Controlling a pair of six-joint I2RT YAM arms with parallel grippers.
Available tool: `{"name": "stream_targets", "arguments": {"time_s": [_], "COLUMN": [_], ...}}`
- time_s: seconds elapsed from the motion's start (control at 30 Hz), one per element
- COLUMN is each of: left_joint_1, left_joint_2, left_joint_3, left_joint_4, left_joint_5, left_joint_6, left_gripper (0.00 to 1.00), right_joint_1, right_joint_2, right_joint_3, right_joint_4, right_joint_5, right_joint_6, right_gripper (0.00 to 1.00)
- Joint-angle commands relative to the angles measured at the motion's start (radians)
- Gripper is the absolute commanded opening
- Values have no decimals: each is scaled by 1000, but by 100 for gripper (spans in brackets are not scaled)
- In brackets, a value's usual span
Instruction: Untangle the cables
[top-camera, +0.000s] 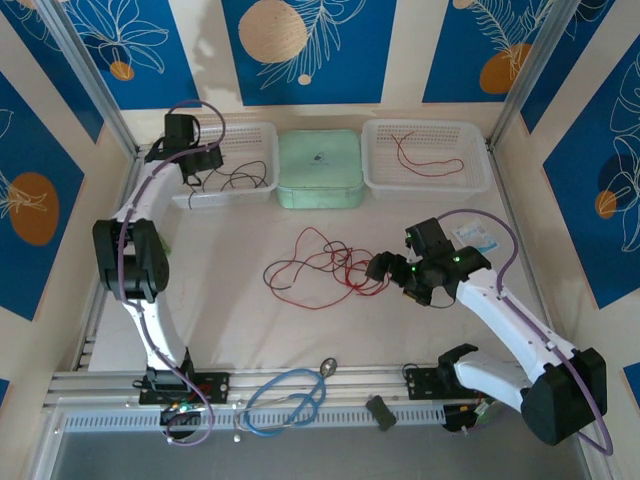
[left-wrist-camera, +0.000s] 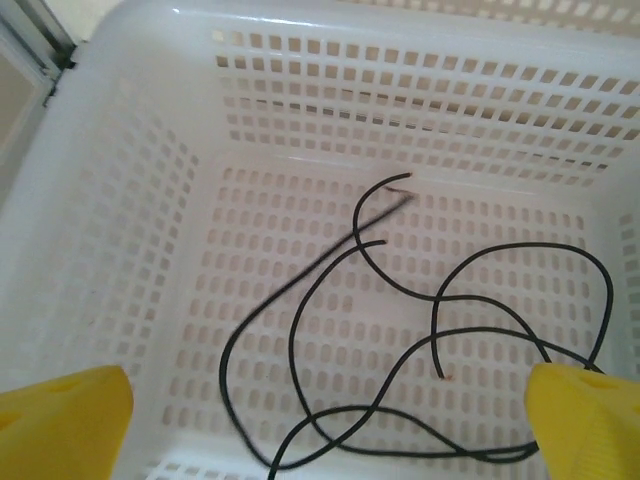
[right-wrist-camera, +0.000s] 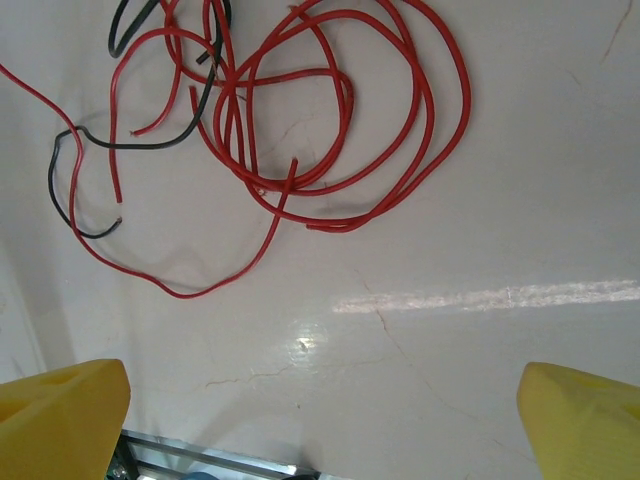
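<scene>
I see the pile of thin red and black wires (top-camera: 322, 267) lying in a messy knot in the middle of the white table (top-camera: 250, 330). My right hand (top-camera: 385, 268) is just beside the pile, on its 3 o'clock side. In the right wrist view, the wires (right-wrist-camera: 330, 130) lie toward 12 o'clock. The hand (right-wrist-camera: 320, 420) is spread wide with nothing in it, and its yellow fingers (right-wrist-camera: 60, 415) are not touching any wire.

My left hand (top-camera: 195, 176) is over the white plastic basket with holes (top-camera: 250, 135) at 11 o'clock on the table. In the left wrist view that hand (left-wrist-camera: 325, 425) is wide apart too and holds nothing. A thin black wire (left-wrist-camera: 437, 300) lies in loops on the basket floor (left-wrist-camera: 130, 200).

A second white plastic basket (top-camera: 475, 130) sits at 1 o'clock with one thin red wire (top-camera: 430, 174) in it. A pale green square box (top-camera: 320, 185) sits between the two baskets. A thicker light-blue looped cable (top-camera: 290, 400) lies at 6 o'clock.
</scene>
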Motion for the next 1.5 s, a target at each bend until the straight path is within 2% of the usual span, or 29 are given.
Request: {"name": "stream_targets", "arguments": {"time_s": [0.0,0.27,0.47,0.67,0.83,0.97,1.23,1.47], "left_joint_1": [13,13,1,-72,-138,-155,-162,-166], "left_joint_2": [-118,-311,-473,-650,-785,-884,-962,-972], "left_joint_3": [-34,-171,-324,-518,-657,-744,-827,-855], "left_joint_4": [-67,-156,-207,-241,-276,-303,-334,-309], "left_joint_5": [-29,14,78,100,98,98,119,158], "left_joint_6": [-7,-69,-142,-180,-217,-244,-271,-274], "left_gripper": [100,100,98,95,94,94,91,91], "right_joint_1": [8,55,228,404,483,537,525,475], "right_joint_2": [11,41,141,378,643,840,1141,1249], "right_joint_3": [27,94,190,337,550,730,1043,1112], "right_joint_4": [-43,-141,-238,-254,-259,-269,-356,-367], "right_joint_5": [2,42,154,224,216,205,177,143], "right_joint_6": [-21,-62,-59,-101,-139,-168,-158,-73], "right_gripper": [100,99,94,87,76,73,59,47]}}
